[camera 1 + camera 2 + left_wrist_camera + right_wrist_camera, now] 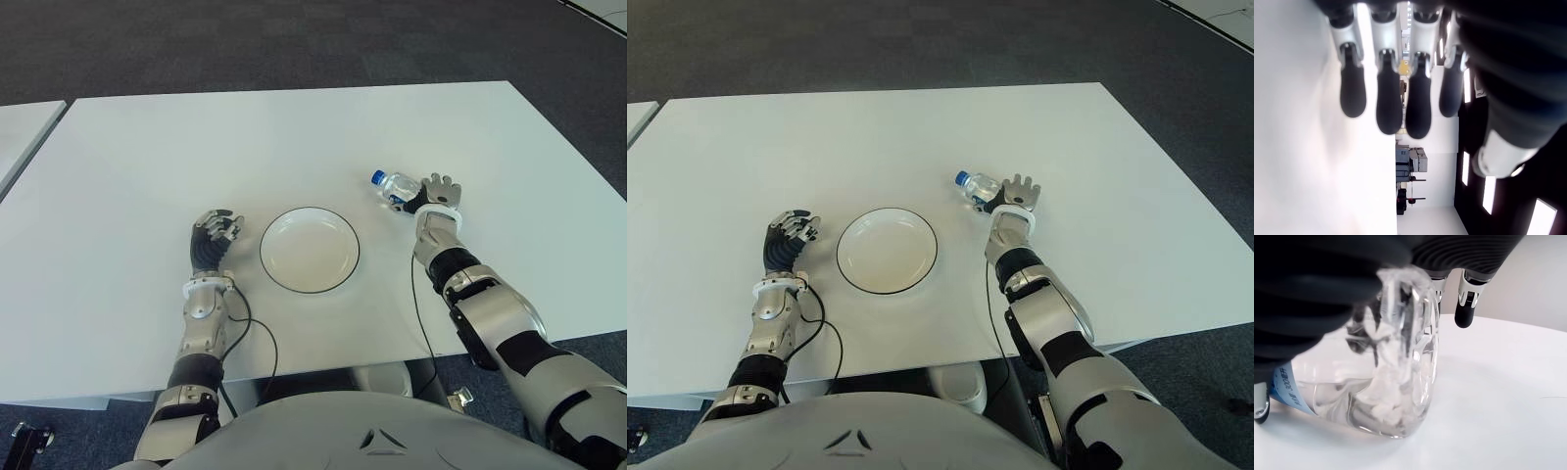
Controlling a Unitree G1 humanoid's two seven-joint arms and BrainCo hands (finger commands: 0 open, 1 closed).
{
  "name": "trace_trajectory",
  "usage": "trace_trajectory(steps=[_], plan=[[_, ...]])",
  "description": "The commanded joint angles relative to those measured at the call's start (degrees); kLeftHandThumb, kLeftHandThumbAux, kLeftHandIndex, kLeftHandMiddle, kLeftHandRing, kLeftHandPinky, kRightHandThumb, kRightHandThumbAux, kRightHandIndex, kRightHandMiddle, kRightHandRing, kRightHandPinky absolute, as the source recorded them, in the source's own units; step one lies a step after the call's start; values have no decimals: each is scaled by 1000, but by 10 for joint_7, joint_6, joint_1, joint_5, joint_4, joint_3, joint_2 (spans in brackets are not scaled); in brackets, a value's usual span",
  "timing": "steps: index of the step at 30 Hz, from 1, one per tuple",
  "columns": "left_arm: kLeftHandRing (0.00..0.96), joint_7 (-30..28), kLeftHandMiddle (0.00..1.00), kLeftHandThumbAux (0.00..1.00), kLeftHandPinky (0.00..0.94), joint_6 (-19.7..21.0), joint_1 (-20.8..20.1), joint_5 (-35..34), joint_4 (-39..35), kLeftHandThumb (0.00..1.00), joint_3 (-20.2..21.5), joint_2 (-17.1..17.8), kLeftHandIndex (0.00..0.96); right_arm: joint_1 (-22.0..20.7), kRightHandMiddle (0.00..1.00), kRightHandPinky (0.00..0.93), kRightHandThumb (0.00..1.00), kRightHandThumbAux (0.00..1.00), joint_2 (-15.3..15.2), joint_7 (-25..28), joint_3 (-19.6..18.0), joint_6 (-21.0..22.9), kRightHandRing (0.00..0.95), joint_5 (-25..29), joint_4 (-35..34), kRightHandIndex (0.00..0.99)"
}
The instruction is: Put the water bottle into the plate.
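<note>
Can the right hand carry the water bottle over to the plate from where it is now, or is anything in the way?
Probably yes. The right hand is at the water bottle, which lies on the table. Only bare table separates it from the plate; the left hand shows on the plate's left side.

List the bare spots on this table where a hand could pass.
White table is bare beyond the plate, and between plate and left hand. The right hand and water bottle crowd the plate's right side.
</note>
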Motion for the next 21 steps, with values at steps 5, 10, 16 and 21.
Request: trace_trajectory(steps=[5,10,16,21], plan=[[581,10,592,714,564,73,50,-11,25,705,5,-23,432,60,177,217,649,680,24,43,-6,11,134,52,47,429],[574,12,588,714,554,75,52,-10,20,705,7,-25,432,63,253,285,685,708,20,21,-16,-1,211,71,50,428],[573,15,589,714,558,77,53,-9,13,706,6,-26,432,72,427,440,695,714,19,-28,-52,-42,394,113,45,433],[573,14,589,713,555,79,54,-8,9,707,6,-25,433,80,575,603,698,718,21,-56,-76,-67,569,138,38,436]])
